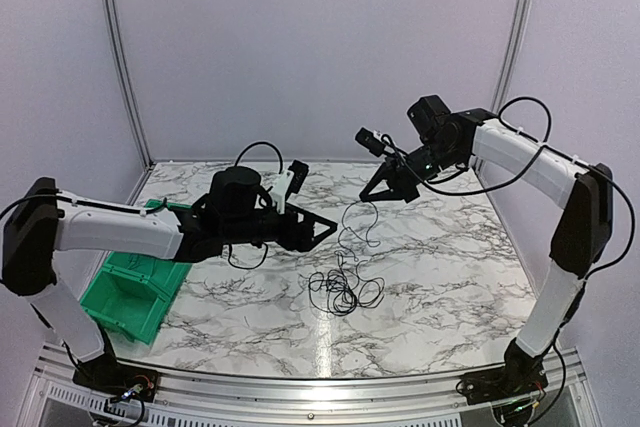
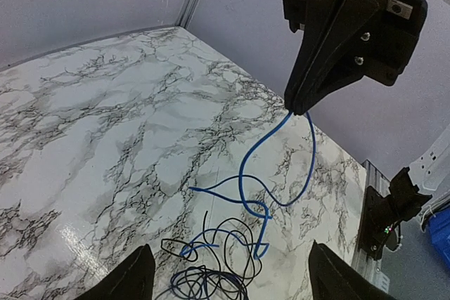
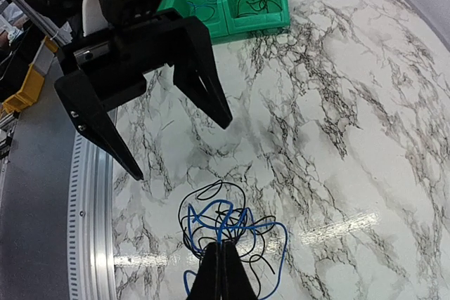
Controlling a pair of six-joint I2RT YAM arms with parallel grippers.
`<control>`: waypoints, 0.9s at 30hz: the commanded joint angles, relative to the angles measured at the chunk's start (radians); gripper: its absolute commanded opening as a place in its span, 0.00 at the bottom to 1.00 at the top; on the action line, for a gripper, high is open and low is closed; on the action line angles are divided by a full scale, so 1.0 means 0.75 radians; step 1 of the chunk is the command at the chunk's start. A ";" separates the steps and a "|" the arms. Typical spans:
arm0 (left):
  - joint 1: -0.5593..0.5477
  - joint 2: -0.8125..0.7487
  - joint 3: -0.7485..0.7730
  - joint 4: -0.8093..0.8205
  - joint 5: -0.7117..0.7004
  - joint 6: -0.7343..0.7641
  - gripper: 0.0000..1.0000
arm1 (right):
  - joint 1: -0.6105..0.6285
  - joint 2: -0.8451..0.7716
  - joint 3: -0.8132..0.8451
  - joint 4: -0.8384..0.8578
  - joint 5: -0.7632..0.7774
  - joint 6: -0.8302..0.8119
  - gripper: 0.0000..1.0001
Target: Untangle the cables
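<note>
In the top view, a green bin [image 1: 130, 292] sits at the table's [image 1: 450, 277] 8 o'clock edge, partly under the left arm [image 1: 110, 227]. The right wrist view shows its two compartments [image 3: 239, 5]. The one nearer 3 o'clock holds loops of thin black wire. The other also holds thin wire, but its colour is hard to tell.

The left gripper [image 1: 322, 230] hangs above the marble with its claw wide and nothing between the fingers. It points toward 3 o'clock, at the cables. In its own view the two fingers [image 2: 144, 272] stand well apart at the bottom edge.

The cables [image 1: 343, 290] lie near the middle of the table, a little toward 6 o'clock. They form a loose, roundish clump of thin black and blue loops with no clear long axis. One blue cable [image 2: 242, 166] is pulled out of the clump. In the top view it runs from the pile up toward 1 o'clock. In the left wrist view it rises as a doubled strand, with both runs meeting at the right gripper's tip. The rest of the tangle [image 2: 218, 258] lies flat on the marble.

The right gripper [image 1: 368, 197] is above the table at 1 o'clock of the pile, tilted down toward 7 o'clock. Its claw is pinched narrow on the blue cable. In the right wrist view the fingers [image 3: 223, 275] are pressed together directly over the clump [image 3: 225, 223], with the left gripper [image 3: 181, 149] open at 11 o'clock of it.
</note>
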 commanded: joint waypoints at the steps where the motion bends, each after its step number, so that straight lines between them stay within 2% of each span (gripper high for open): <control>1: -0.030 0.108 0.013 0.259 0.021 -0.120 0.77 | 0.021 -0.021 -0.045 0.028 -0.028 -0.033 0.00; 9: -0.038 0.274 0.130 0.377 0.112 -0.178 0.67 | 0.048 -0.053 -0.078 0.050 -0.041 -0.033 0.00; 11: -0.038 0.313 0.167 0.383 0.134 -0.174 0.56 | 0.052 -0.056 -0.078 0.051 -0.042 -0.032 0.00; 18: -0.039 0.370 0.209 0.384 0.114 -0.194 0.01 | 0.048 -0.081 -0.084 0.063 -0.040 -0.034 0.00; 19: -0.038 0.360 0.196 0.384 0.099 -0.191 0.00 | 0.046 -0.096 -0.099 0.091 -0.017 -0.003 0.00; 21: -0.038 0.325 0.166 0.384 0.056 -0.182 0.00 | 0.020 -0.146 -0.162 0.178 0.052 0.048 0.18; 23: -0.036 0.278 0.125 0.385 -0.010 -0.187 0.00 | -0.023 -0.219 -0.254 0.262 0.094 0.070 0.30; 27: -0.027 0.206 0.066 0.388 -0.139 -0.213 0.00 | -0.068 -0.398 -0.472 0.425 0.157 0.080 0.40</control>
